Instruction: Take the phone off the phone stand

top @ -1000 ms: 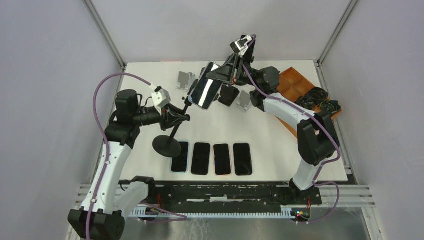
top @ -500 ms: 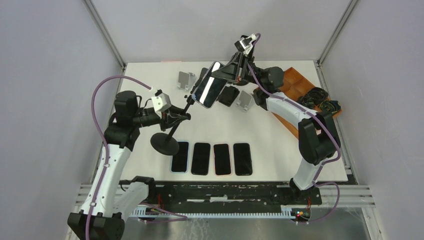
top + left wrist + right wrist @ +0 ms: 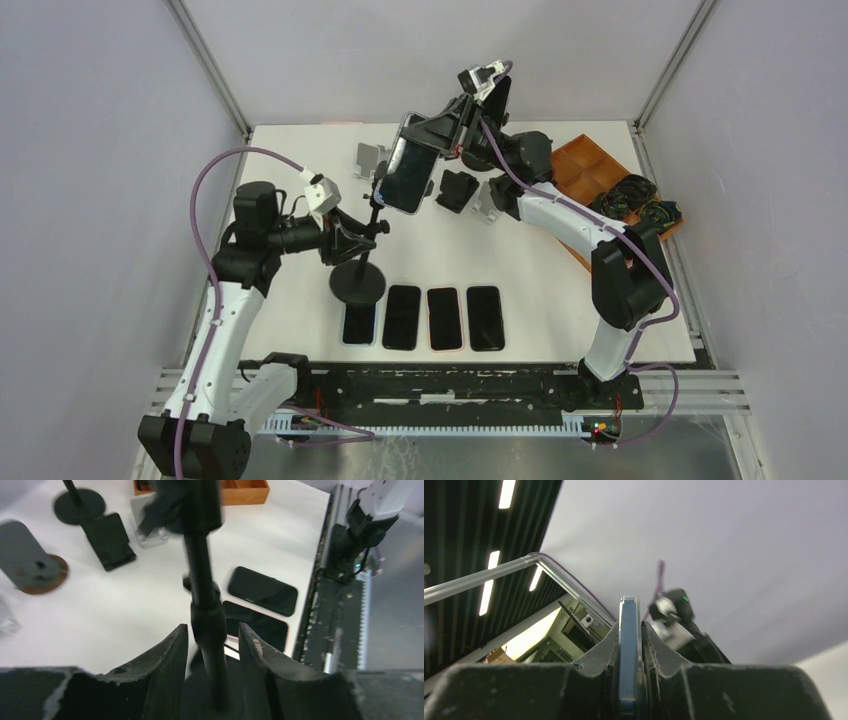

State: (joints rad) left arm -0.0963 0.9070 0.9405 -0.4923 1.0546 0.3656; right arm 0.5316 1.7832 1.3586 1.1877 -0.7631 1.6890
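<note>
The phone (image 3: pixel 405 175), dark-screened in a blue case, is raised above the back of the table with my right gripper (image 3: pixel 440 132) shut on its upper end. The right wrist view shows the phone (image 3: pixel 629 650) edge-on, pinched between both fingers. The black phone stand (image 3: pixel 358 283) is upright with its round base off the table, its pole rising to just below the phone. I cannot tell whether the stand's head still touches the phone. My left gripper (image 3: pixel 366 234) is open around the pole (image 3: pixel 202 580), which runs between its fingers (image 3: pixel 170 655) with a gap on each side.
Several dark phones (image 3: pixel 443 318) lie in a row near the front edge, and the stand's base overlaps the leftmost one. Small desk stands (image 3: pixel 372 158) (image 3: pixel 458 190) (image 3: pixel 487 200) sit at the back. A wooden tray (image 3: pixel 590 165) with cables (image 3: pixel 635 200) is at the right.
My left gripper has loosened from its grip on the pole. The stand went from tilted to upright, its base shifting right. The right gripper lifted the phone up and slightly back.
</note>
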